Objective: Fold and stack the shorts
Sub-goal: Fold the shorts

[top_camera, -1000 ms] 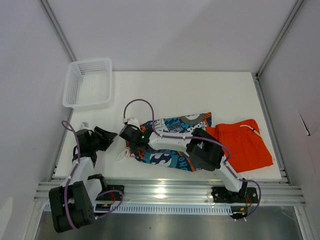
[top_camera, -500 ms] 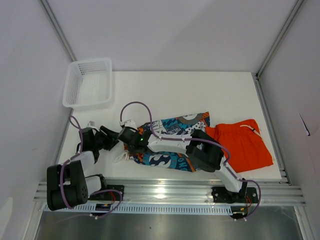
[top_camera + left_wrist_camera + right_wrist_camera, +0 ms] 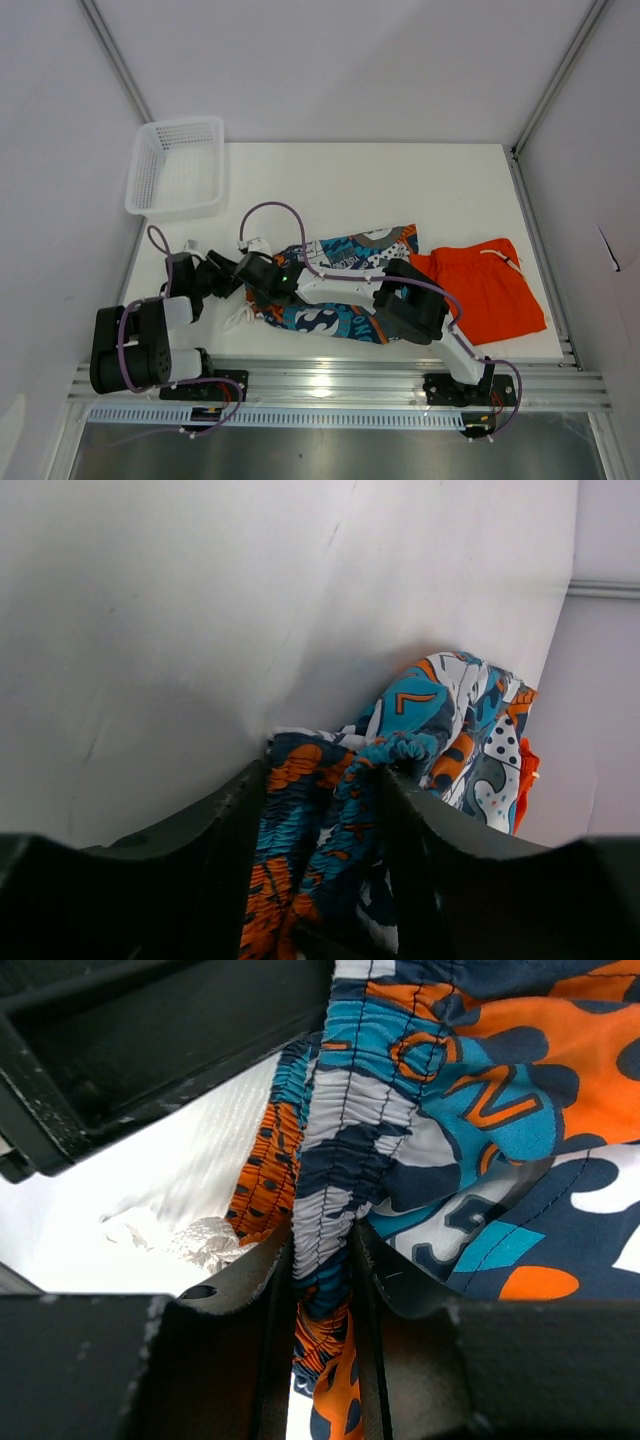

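Patterned shorts (image 3: pixel 325 318): right end effector (image 3: pixel 320 1245) pinches ruched waistband (left end effector (image 3: pixel 322 780) straddles it, grip unclear).

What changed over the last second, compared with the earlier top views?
The left gripper swung right, toward the patterned blue, orange and white fabric shorts; its fingers now straddle their waistband, grip uncertain. The right gripper stayed clamped on that waistband. The plain orange fabric shorts and white plastic mesh basket did not move.
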You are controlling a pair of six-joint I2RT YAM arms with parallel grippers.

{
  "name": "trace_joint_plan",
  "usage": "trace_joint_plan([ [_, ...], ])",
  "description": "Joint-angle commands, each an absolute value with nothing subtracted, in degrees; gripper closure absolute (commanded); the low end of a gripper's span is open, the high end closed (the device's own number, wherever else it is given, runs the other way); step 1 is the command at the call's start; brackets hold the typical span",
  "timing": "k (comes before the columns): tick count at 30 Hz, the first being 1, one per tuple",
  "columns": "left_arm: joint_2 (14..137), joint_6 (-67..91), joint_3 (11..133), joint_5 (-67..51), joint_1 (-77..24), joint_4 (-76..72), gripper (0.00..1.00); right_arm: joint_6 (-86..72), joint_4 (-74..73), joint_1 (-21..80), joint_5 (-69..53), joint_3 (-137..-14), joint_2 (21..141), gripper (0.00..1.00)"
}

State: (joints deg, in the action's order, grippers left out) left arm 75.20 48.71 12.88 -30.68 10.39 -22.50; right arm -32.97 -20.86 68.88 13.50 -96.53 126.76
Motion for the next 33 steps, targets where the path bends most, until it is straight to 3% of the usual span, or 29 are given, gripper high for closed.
trace_joint_plan([
  [1,77.08,47.99,13.45,-29.71,9.23,-23.73,0.46,-33.66,-17.32,68.82,12.04,-96.33,122.96,0.73],
  [5,77.08,47.73,14.15,-28.13,8.35,-22.59,0.58,-33.92,-16.35,68.47,11.43,-95.45,122.52,0.73],
  [8,78.04,47.72,15.55,-27.16,7.38,-21.89,0.75,-34.19,-15.38,68.29,11.16,-94.48,122.17,0.73],
  [11,79.62,48.34,16.0,-27.6,7.3,-22.58,0.99,-34.89,-14.68,68.2,10.99,-93.61,121.99,0.73],
  [12,79.72,48.43,16.08,-27.6,7.38,-22.59,1.0,-34.98,-14.76,68.2,11.16,-93.34,121.91,0.73],
  [14,79.37,48.52,16.26,-27.34,7.38,-22.15,0.94,-36.56,-15.38,67.85,12.3,-92.47,121.64,0.73],
  [15,79.1,48.52,16.26,-27.25,7.3,-22.06,0.8,-37.35,-15.64,67.59,12.65,-92.2,121.64,0.74],
  [18,77.44,48.34,15.47,-27.16,7.38,-22.32,0.67,-40.07,-15.91,66.45,13.62,-90.53,121.2,0.78],
  [24,74.36,48.25,14.15,-25.84,7.47,-21.71,0.66,-43.33,-14.24,65.74,16.35,-86.93,119.45,0.84],
  [30,76.19,47.46,15.11,-26.01,7.3,-21.53,0.75,-42.81,-10.9,66.18,16.61,-84.9,118.3,0.89],
  [33,78.83,46.76,16.95,-26.89,6.16,-21.18,0.71,-42.54,-10.9,66.36,16.52,-85.43,118.65,0.89],
])
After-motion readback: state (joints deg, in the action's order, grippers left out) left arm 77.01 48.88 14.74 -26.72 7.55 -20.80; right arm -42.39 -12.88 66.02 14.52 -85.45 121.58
